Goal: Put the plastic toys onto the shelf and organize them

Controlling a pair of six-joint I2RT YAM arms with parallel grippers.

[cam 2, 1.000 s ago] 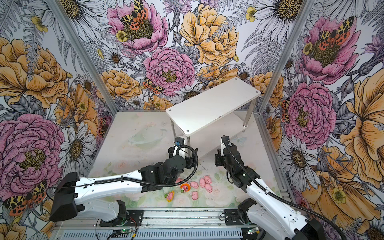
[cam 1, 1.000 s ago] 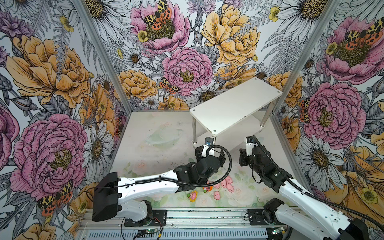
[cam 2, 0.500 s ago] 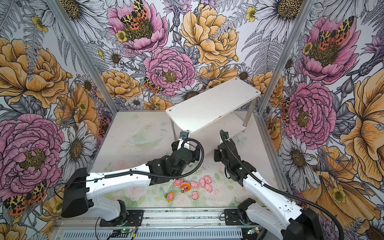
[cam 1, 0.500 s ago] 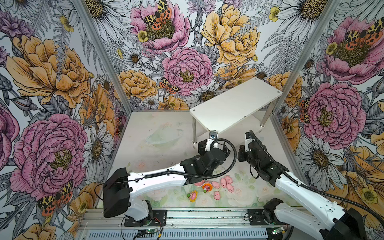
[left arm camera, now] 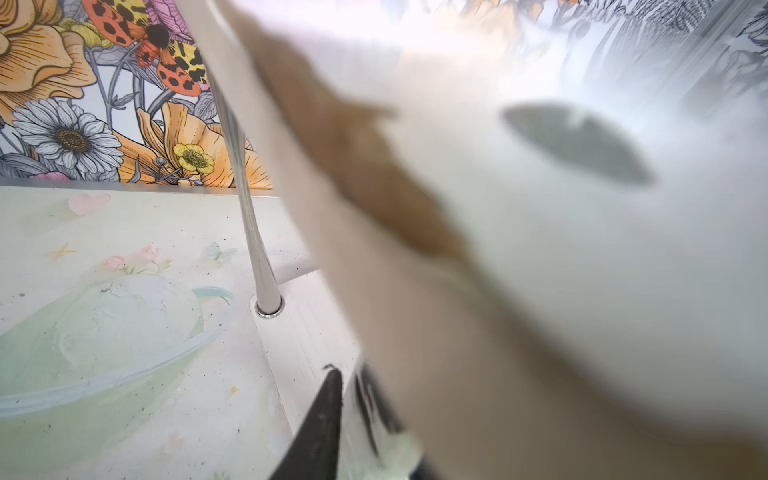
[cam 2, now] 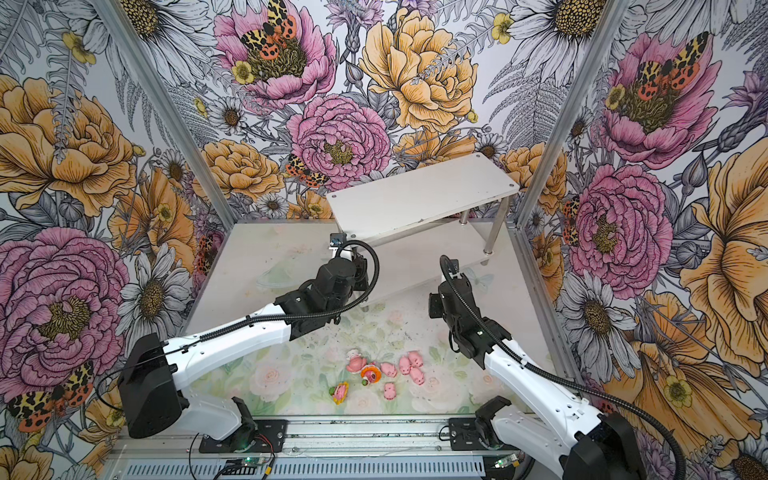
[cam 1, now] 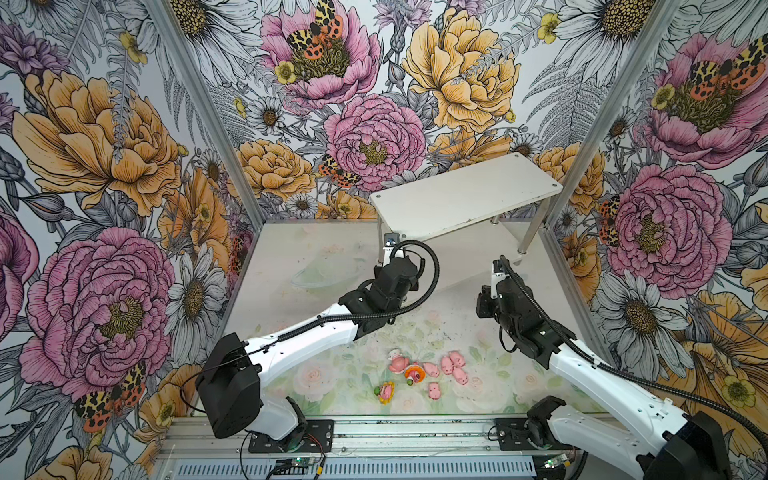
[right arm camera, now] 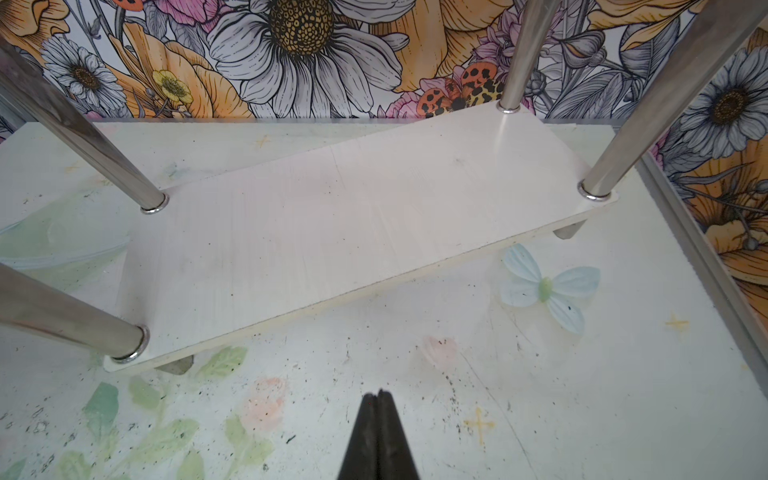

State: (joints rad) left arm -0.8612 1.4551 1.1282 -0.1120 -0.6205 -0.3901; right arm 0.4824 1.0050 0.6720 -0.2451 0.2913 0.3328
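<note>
The white two-tier shelf (cam 1: 465, 195) (cam 2: 419, 195) stands angled at the back right, both boards bare. My left gripper (left arm camera: 347, 374) is under its front left corner, closing on that corner's metal leg; a blurred board edge fills much of that wrist view. The plastic toys lie near the front edge: a white-hooded pig (cam 1: 398, 362), an orange one (cam 1: 414, 372), a sunflower one (cam 1: 385, 391) and several small pink pigs (cam 1: 446, 365) (cam 2: 404, 365). My right gripper (right arm camera: 377, 395) is shut and empty, well above the mat in front of the lower board (right arm camera: 332, 232).
Floral walls with aluminium corner posts (cam 1: 571, 174) close in three sides; the right post stands right beside the shelf. A metal rail (cam 1: 374, 432) carrying both arm bases runs along the front. A printed bowl picture (left arm camera: 104, 332) lies on the mat left of the shelf.
My left arm pushed back at the shelf's front left leg, turning the shelf, and its jaws are closing there. My right arm edged slightly toward the shelf, still shut.
</note>
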